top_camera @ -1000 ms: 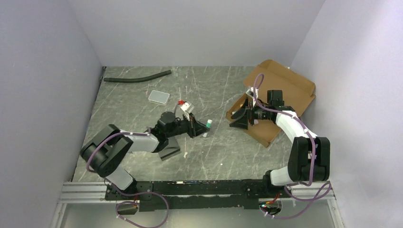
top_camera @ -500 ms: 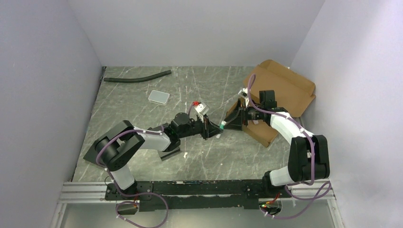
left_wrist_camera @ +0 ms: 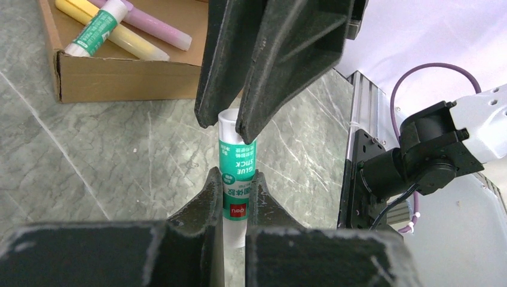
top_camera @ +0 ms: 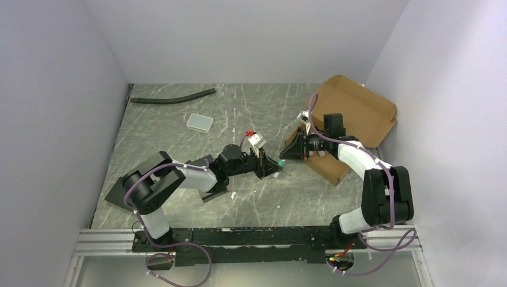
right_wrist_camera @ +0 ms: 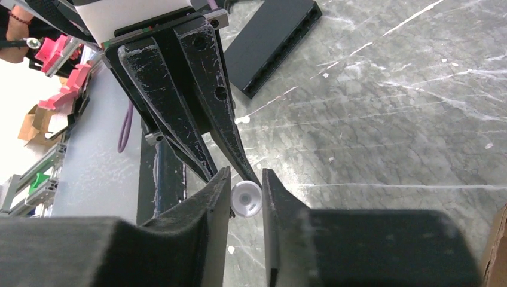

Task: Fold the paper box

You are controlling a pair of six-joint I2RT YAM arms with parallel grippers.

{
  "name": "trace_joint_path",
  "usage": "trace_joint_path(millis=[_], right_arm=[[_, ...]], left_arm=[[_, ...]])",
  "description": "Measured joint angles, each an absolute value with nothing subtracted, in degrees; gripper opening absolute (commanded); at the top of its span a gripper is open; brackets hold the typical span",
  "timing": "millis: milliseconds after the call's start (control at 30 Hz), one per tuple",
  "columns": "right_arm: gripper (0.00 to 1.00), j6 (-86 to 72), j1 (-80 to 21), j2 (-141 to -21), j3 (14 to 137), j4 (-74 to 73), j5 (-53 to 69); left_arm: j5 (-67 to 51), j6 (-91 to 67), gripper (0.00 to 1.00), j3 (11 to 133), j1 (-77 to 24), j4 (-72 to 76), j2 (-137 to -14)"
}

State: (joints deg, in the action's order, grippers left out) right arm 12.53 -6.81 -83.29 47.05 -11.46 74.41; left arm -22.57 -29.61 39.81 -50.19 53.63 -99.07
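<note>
Box (top_camera: 359,113) sits at two o'clock on the table (top_camera: 179,143), its tray formed but the lid up and open, so closing it looks left to do. Near centre, the left claw (left_wrist_camera: 236,179) is clamped on a glue stick (left_wrist_camera: 238,158). The right claw (right_wrist_camera: 246,179) has its jaws narrow around the cap (right_wrist_camera: 246,198), seemingly touching. The left wrist view most clearly shows more sticks (left_wrist_camera: 128,39) lying inside the box. Only the right wrist view shows the cap end-on.
</note>
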Motion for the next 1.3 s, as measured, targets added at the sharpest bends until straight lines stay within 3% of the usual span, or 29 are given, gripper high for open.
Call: trace_joint_path(millis=[100, 233, 400, 533, 600, 633, 733, 933, 1133, 1300], right_arm=[[0.5, 11.94, -7.03, -83.29, 47.07, -11.6, 74.48], [0.49, 11.53, -7.66, -83.29, 47.07, -11.55, 74.41], [0.29, 11.55, -7.97, -83.42, 47.07, -11.49, 73.78], [0.21, 11.53, -7.97, -83.81, 47.07, -11.51, 72.9], [0.08, 11.57, -7.99, -84.07, 47.24, -11.6, 72.86], [0.01, 11.66, -8.03, -84.23, 47.4, -11.77, 72.86], [0.0, 12.25, -8.21, -84.44, 48.1, -12.84, 72.6], [0.0, 14.66, -8.71, -84.42, 50.5, -16.84, 71.53], [0.0, 18.44, -6.46, -82.89, 52.84, -21.47, 67.94], [0.0, 22.79, -2.15, -80.64, 55.72, -25.96, 61.12]], left_arm=[[-21.89, -29.61, 0.0, 39.81, -50.17, 53.69, -99.07], [-20.8, -29.61, 0.01, 39.81, -50.11, 53.74, -99.07], [-20.67, -29.61, 0.01, 39.81, -50.13, 53.8, -99.02], [-20.69, -29.58, 0.03, 39.77, -50.35, 53.67, -98.8], [-20.6, -29.58, 0.05, 39.77, -50.35, 53.54, -98.78], [-20.58, -29.61, 0.08, 39.77, -50.35, 53.45, -98.74], [-20.14, -29.61, 0.21, 39.75, -50.35, 53.12, -98.48], [-18.9, -29.63, 0.67, 39.75, -50.35, 51.0, -96.73], [-15.81, -28.62, 0.78, 36.64, -50.28, 47.35, -89.95], [-11.42, -26.09, 0.98, 33.17, -50.28, 39.97, -80.01]])
